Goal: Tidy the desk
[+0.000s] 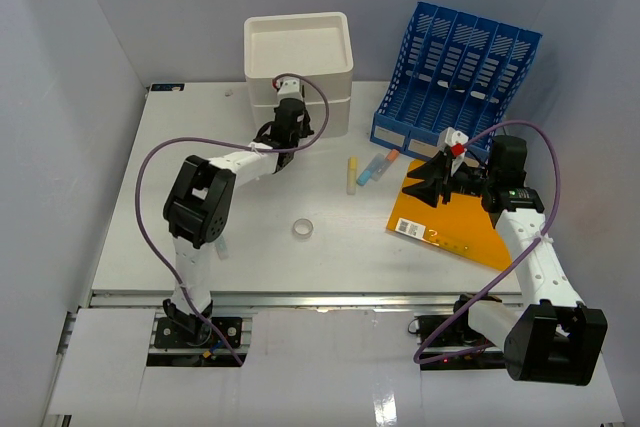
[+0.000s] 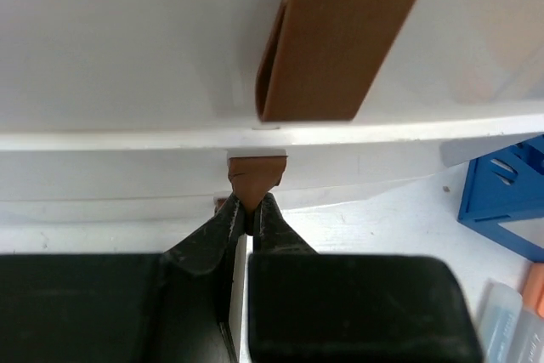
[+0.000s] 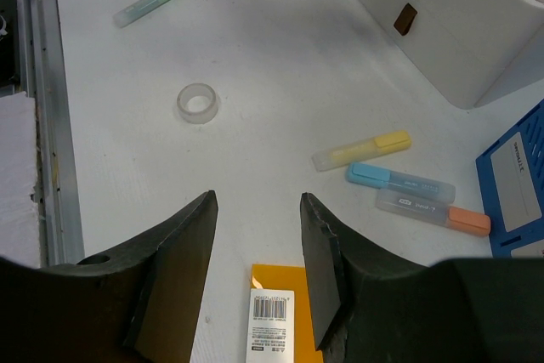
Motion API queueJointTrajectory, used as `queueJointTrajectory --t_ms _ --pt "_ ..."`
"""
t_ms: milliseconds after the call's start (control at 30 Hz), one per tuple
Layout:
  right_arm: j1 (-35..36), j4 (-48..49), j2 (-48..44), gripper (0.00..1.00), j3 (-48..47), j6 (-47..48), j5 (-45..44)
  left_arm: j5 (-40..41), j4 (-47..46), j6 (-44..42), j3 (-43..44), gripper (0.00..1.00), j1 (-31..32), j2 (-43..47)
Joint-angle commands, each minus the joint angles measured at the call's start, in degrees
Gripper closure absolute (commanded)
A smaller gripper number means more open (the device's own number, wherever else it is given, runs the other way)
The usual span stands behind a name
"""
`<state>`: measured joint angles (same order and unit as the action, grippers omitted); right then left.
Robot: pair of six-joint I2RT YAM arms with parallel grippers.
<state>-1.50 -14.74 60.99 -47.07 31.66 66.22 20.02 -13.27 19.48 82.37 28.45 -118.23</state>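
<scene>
White desk [image 1: 300,267], plain grey walls [image 1: 60,47] all around. Left gripper [image 2: 252,210] pinches a brown drawer tab [image 2: 255,178], right gripper [image 3: 257,201] is part open over an orange notebook [image 1: 450,227].

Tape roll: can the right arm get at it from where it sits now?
Probably yes: the right tool is open, and only bare desk lies between it and the tape roll.

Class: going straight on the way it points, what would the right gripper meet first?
Probably the left arm, well above the desk; the clear tape ring and yellow highlighter lie off to either side. Depth is unclear.
</scene>
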Motion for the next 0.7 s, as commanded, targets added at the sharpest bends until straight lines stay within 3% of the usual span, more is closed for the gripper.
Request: queueJointTrajectory --t_ms 0,300,567,667 --pt "-0.3 1.4 -0.8 0.49 -0.2 -0.1 1.4 -4.4 -2.3 2.2 -7.1 0.98 -0.3 9.0" --pt "-0.4 1.3 -0.4 0.49 -0.2 -0.1 1.5 -9.5 -7.2 7.1 -23.0 1.00 1.6 20.2" --pt "-0.5 0.6 -0.1 0.48 0.2 1.3 2.2 -10.9 -7.4 9.3 -28.4 1.00 2.9 24.6" --pt "-0.5 -0.8 0.4 0.48 -0.1 2.8 2.6 -11.1 -6.4 9.8 -28.0 0.80 2.8 24.8"
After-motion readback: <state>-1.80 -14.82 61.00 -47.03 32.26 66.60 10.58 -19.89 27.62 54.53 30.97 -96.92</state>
